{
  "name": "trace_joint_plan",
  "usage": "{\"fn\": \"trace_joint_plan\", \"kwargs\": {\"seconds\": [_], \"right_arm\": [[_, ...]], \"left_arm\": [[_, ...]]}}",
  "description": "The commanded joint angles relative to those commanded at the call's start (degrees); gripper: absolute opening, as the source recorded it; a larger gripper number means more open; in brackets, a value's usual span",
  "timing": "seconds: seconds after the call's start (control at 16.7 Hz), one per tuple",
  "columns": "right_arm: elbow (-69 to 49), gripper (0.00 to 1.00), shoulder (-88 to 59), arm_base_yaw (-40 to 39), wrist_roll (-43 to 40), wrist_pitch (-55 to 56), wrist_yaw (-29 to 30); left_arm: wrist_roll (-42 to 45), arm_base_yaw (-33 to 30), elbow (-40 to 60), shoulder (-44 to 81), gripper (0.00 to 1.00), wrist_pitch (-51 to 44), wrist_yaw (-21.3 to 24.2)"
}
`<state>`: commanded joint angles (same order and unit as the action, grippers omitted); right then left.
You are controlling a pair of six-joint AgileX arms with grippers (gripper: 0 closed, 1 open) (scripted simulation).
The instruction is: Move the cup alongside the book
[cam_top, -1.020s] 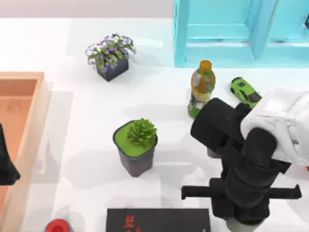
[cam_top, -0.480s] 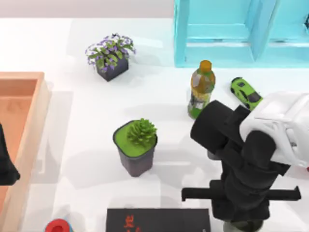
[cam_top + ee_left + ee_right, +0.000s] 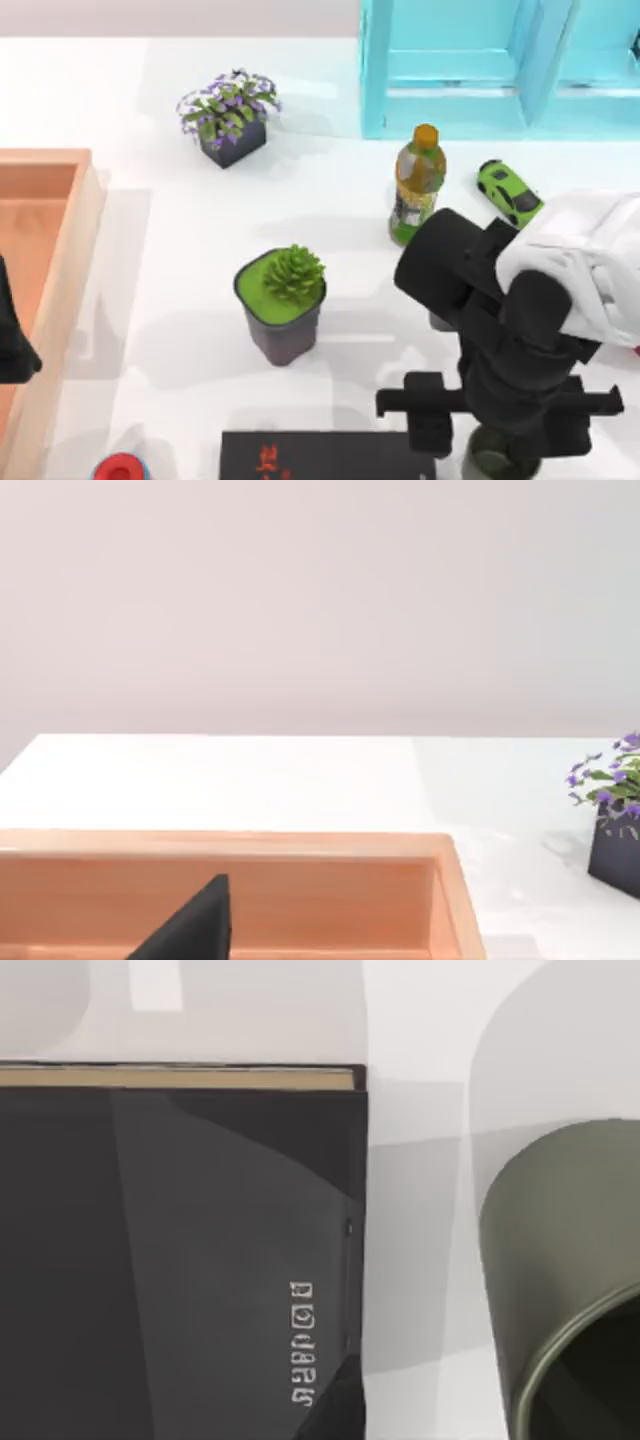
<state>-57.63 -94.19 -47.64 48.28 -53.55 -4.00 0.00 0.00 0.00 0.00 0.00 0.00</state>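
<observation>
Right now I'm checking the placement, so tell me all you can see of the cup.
The cup is a plain grey-green cylinder with an open, dark mouth. It stands upright on the white table, just right of the black book, a narrow gap between them. In the top view my right arm covers most of it.

The book (image 3: 180, 1260) has a smooth black cover with a weak shine and a pale paper edge. The cup (image 3: 560, 1260) looks matt, grey-green, like glazed clay. The tray (image 3: 60, 290) looks like smooth light wood. The table (image 3: 180, 300) is white and slightly glossy.
</observation>
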Motion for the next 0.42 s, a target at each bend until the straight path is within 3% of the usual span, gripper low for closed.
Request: {"fn": "trace_joint_plan", "kwargs": {"seconds": [0.12,0.42], "right_arm": [[0.0,1.00,0.0,0.0,0.0,0.0,0.0],[0.0,1.00,0.0,0.0,0.0,0.0,0.0]], "left_arm": [[0.0,0.0,0.0,0.0,1.00,0.0,0.0],[0.0,0.0,0.0,0.0,1.00,0.0,0.0]]}}
